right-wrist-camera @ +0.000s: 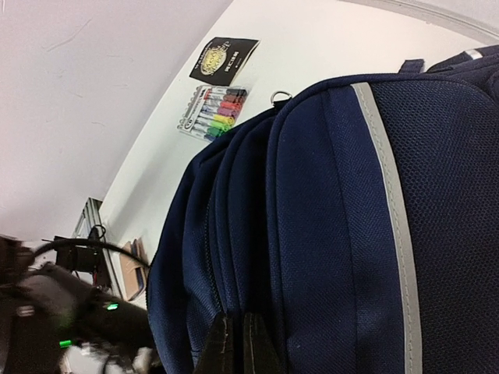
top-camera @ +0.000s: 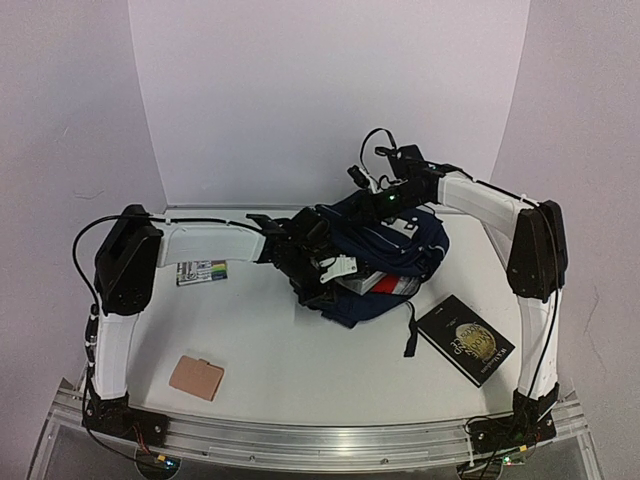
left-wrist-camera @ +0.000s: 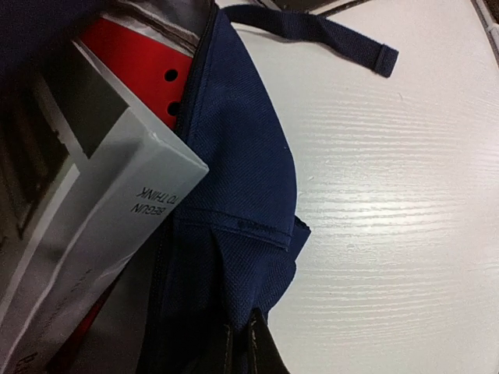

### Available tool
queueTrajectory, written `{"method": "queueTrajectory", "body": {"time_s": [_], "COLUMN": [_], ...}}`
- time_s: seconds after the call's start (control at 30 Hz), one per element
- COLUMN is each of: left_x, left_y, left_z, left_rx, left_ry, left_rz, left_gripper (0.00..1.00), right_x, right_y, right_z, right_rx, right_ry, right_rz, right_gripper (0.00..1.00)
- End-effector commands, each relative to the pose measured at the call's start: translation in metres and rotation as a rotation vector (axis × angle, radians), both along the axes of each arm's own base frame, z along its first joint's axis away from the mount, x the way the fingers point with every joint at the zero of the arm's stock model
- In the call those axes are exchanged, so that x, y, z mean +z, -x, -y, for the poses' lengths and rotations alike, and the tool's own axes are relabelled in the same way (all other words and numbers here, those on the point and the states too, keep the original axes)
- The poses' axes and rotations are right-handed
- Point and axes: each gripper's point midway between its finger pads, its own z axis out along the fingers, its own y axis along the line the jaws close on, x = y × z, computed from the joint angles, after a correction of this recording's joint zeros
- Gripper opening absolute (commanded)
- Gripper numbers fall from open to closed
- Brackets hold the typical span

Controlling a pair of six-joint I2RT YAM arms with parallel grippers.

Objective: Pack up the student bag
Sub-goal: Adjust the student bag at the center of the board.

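The student bag (top-camera: 400, 245), a dark navy backpack with a pale stripe (right-wrist-camera: 390, 202), lies at mid-table with its mouth facing the left arm. A white book (left-wrist-camera: 101, 210) and a red item (left-wrist-camera: 136, 66) sit in the open mouth, also seen from above (top-camera: 378, 285). My left gripper (top-camera: 322, 275) is shut on the bag's lower rim fabric (left-wrist-camera: 242, 179), pinching a fold at the fingertips (left-wrist-camera: 242, 343). My right gripper (top-camera: 387, 205) is shut on the bag's upper fabric (right-wrist-camera: 327, 218) beside a zipper, at the fingertips (right-wrist-camera: 236, 335).
A black book with a gold emblem (top-camera: 465, 338) lies at the front right, next to the bag's loose strap (top-camera: 410, 330). A pack of markers (top-camera: 202, 272) lies by the left arm. A tan wallet (top-camera: 196, 377) lies at the front left.
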Motion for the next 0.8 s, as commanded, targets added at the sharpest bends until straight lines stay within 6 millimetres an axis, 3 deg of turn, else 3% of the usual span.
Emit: {"method": "queueTrajectory", "body": {"time_s": [0.0,0.1,0.3,0.4,0.5,0.63,0.67,0.77], "left_x": [0.09,0.096,0.118,0.113,0.117,0.098,0.096,0.107], "left_y": [0.02,0.029,0.021,0.028,0.041,0.046,0.042,0.026], "left_z": [0.016,0.019,0.02,0.018,0.021,0.017,0.015,0.009], "left_rx": [-0.078,-0.104,-0.051,-0.083,-0.136,-0.199,-0.191,-0.102], "left_ry": [0.147,0.157,0.236,0.189,0.192,0.111,0.104,0.122], "left_rz": [0.186,0.255,0.326,0.375,0.449,0.519,0.556,0.602], "left_gripper": [0.0,0.0,0.0,0.0,0.0,0.0,0.0,0.0], "right_x": [0.004,-0.009,-0.021,-0.045,-0.081,-0.095,-0.092,-0.068], "right_y": [-0.021,-0.023,-0.02,-0.021,-0.027,-0.03,-0.025,0.002], "right_z": [0.017,0.025,0.031,0.043,0.059,0.059,0.055,0.048], "right_rx": [-0.044,-0.052,0.001,0.002,-0.026,-0.011,0.022,0.151], "right_ry": [0.058,0.106,0.165,0.263,0.367,0.389,0.369,0.298], "right_rz": [0.12,0.13,0.165,0.168,0.137,0.1,0.085,0.083], "right_gripper": [0.0,0.0,0.0,0.0,0.0,0.01,0.06,0.5]}}
